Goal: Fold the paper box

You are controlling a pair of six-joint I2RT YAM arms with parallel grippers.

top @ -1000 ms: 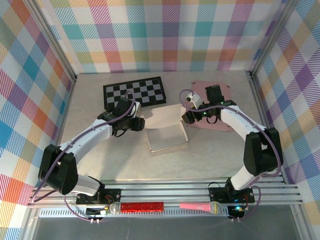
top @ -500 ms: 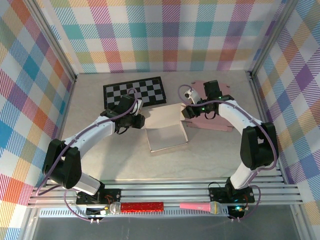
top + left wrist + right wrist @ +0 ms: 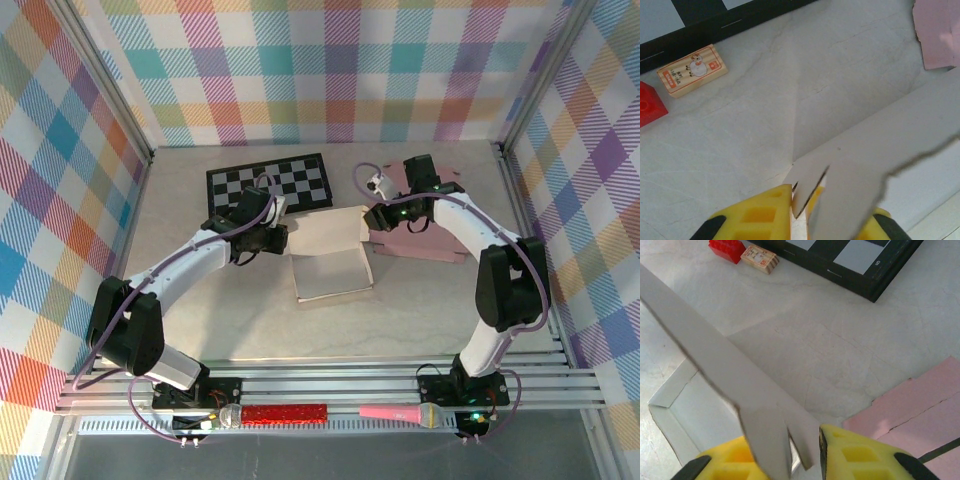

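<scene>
Scene: a white paper box [image 3: 333, 275] sits open in the middle of a pale worktop [image 3: 200, 320], with one robot arm on each side.
Box position: the shallow tray lies flat; its lid flap [image 3: 325, 235] stands up along the far edge, in front of a chessboard [image 3: 268, 182] and beside a pink sheet [image 3: 425, 245].
Key relation: the lid flap's long axis runs left to right, with one end effector at each end, so each arm is nearest its own corner. The tray lies on the near side of both.
Left end effector [image 3: 280, 240]: at the flap's left end, yellow fingers [image 3: 765, 215] still slightly apart, astride the card's notched corner.
Right end effector [image 3: 375, 215]: at the flap's right end, astride the card; I cannot tell whether it pinches yet.
Likely step: swinging the flap forward over the tray, both ends moving evenly.
</scene>
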